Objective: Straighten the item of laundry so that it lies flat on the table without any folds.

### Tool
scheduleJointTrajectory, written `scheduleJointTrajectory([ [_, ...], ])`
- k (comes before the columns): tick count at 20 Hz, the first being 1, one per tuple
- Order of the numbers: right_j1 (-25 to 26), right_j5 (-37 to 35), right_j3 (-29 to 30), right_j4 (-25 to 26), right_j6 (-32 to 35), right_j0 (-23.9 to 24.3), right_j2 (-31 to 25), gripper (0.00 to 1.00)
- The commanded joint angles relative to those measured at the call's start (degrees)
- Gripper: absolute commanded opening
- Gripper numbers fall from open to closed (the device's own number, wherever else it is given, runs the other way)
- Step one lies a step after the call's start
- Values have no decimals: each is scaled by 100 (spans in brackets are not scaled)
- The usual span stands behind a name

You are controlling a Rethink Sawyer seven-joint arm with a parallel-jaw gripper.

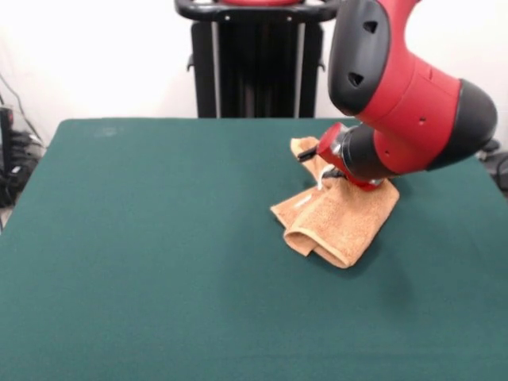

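The orange-tan towel (337, 218) lies right of the middle of the green table (143, 238). It is folded over on itself, with a doubled, rolled edge at its near side and a narrow part reaching toward the far side under the arm. The red and black arm comes down from the upper right. My gripper (324, 176) is low over the towel's far part, touching or nearly touching it. The bulky wrist hides most of it, but it is open. A small white bit shows at the gripper's end; I cannot tell if it is the tag.
The black pedestal (254, 63) stands at the table's far edge. Dark cables and gear (12, 159) sit off the table's left side. A dark object (500, 167) sits off the right edge.
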State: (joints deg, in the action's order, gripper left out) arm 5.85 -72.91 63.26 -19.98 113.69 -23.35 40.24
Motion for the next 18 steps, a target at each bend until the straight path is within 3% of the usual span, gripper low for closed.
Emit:
scheduleJointTrajectory([
  [1, 1024, 2065, 191, 278, 1240, 401, -635, 100],
  [18, 1203, 2618, 8, 577, 997, 567, -528, 100],
])
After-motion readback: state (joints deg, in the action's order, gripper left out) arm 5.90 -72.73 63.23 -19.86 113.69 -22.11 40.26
